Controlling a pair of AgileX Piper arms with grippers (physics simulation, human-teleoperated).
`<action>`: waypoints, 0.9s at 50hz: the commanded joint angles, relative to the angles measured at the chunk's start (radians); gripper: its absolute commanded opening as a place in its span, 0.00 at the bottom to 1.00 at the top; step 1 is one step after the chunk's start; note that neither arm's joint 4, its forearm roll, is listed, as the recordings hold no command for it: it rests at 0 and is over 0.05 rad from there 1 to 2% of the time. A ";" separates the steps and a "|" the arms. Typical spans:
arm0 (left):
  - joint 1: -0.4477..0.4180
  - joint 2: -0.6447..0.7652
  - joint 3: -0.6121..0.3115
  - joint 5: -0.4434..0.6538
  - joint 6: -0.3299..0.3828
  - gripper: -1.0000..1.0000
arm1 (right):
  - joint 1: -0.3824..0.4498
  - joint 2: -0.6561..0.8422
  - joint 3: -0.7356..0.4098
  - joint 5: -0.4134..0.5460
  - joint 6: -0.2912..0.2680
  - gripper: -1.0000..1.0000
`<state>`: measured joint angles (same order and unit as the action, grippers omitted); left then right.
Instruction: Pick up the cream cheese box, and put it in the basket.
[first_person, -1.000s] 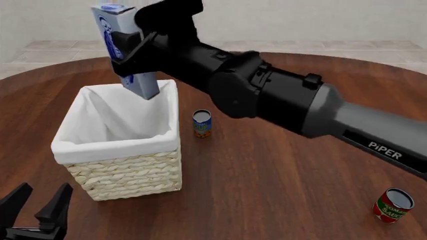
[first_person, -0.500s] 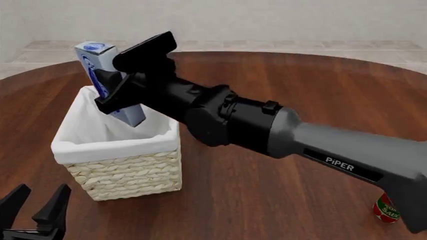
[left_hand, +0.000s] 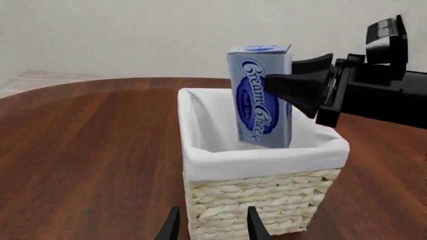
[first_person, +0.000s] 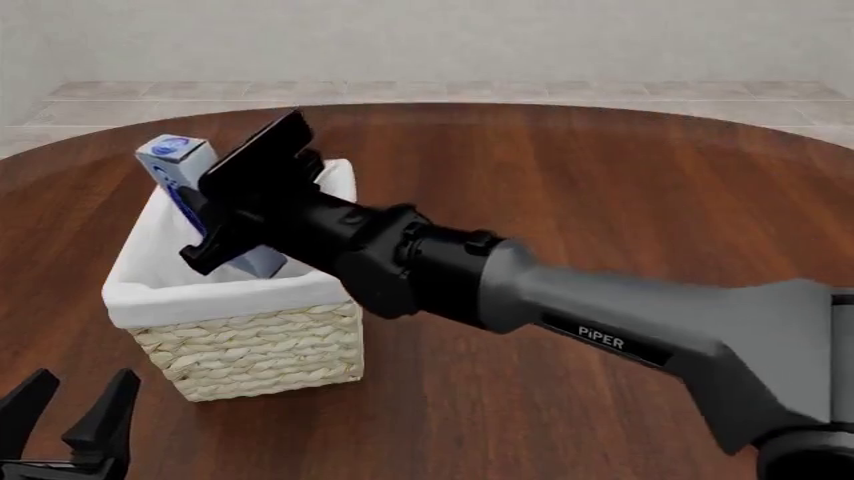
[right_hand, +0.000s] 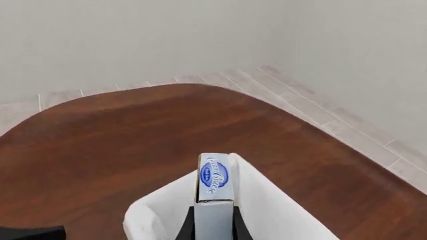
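Round dark wood bench (first_person: 561, 190), plain pale wall and tiled floor strip behind. The basket (first_person: 254, 340) sits on the bench at front view's left, white cloth lining folded over its rim, wicker sides showing below.

Right tool (first_person: 220, 235) reaches across from the right with the arm stretched low over the basket's opening, clamped on the cream cheese box (first_person: 174, 165). Box is held on end, tilted a little, its lower part already below the rim line inside the lining while the top end pokes above; in the left wrist view the box (left_hand: 260, 95) shows its logo face and one black finger (left_hand: 297, 90) pressed against its side. Right wrist view looks down the box's narrow edge (right_hand: 215, 200) with the lining (right_hand: 267, 210) on both sides of it, so the box is centred over the cavity, not over the rim. Standing it on end likely helps it clear the walls on the way in. Can't tell if its bottom touches the basket floor.

Left tool (first_person: 67, 425) is parked low at the near edge of the bench, fingers spread apart, holding nothing, close by the basket's near left corner; looks idle and out of the right arm's way.

Judgement: placement nearly done, release is what's left
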<state>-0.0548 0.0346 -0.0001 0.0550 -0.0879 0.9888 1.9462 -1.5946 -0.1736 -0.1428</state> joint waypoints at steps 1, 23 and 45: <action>-0.002 -0.005 0.000 0.003 -0.002 1.00 | 0.007 0.039 -0.025 0.001 -0.041 0.00; -0.005 -0.008 0.000 0.004 -0.004 1.00 | 0.011 0.061 -0.038 0.003 -0.086 0.00; -0.015 -0.008 0.000 0.004 -0.002 1.00 | 0.005 0.020 -0.006 -0.011 -0.083 1.00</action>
<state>-0.0660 0.0258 -0.0001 0.0592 -0.0912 0.9960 1.9808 -1.6098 -0.1796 -0.2279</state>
